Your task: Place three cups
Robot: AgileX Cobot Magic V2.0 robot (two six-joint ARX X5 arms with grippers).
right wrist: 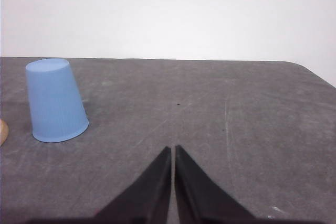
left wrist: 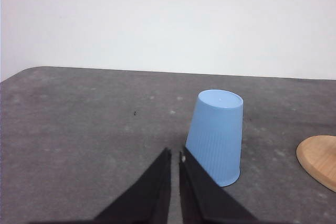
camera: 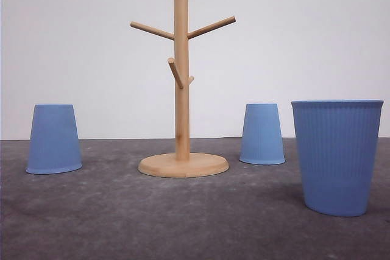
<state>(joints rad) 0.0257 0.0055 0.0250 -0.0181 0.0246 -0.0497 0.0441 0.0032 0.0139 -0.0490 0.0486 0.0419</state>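
- The left tool (left wrist: 174, 156) is reaching out low over the grey bench (camera: 122, 223), its two dark fingers pressed nearly together with just a thin slit between them, clenched on nothing.
- In the left wrist view, its tips are pointing just beside the left cup (left wrist: 216, 137), which is standing upside down on the bench, flat base up; whether the tips are touching the cup I cannot tell.
- The right tool (right wrist: 172, 153) is likewise lying low and level over the bench, fingers clenched to a narrow slit, grasping nothing, with bare bench ahead of it.
- In the right wrist view, the middle cup (right wrist: 55, 100) is sitting upside down, well apart from the tips.
- From the front, the left cup (camera: 53, 139) is standing inverted at the left, and the middle cup (camera: 262, 134) inverted to the right of the wooden peg stand (camera: 181, 89).
- The right cup (camera: 336, 156) is standing upright, mouth up, nearest the camera at the right.
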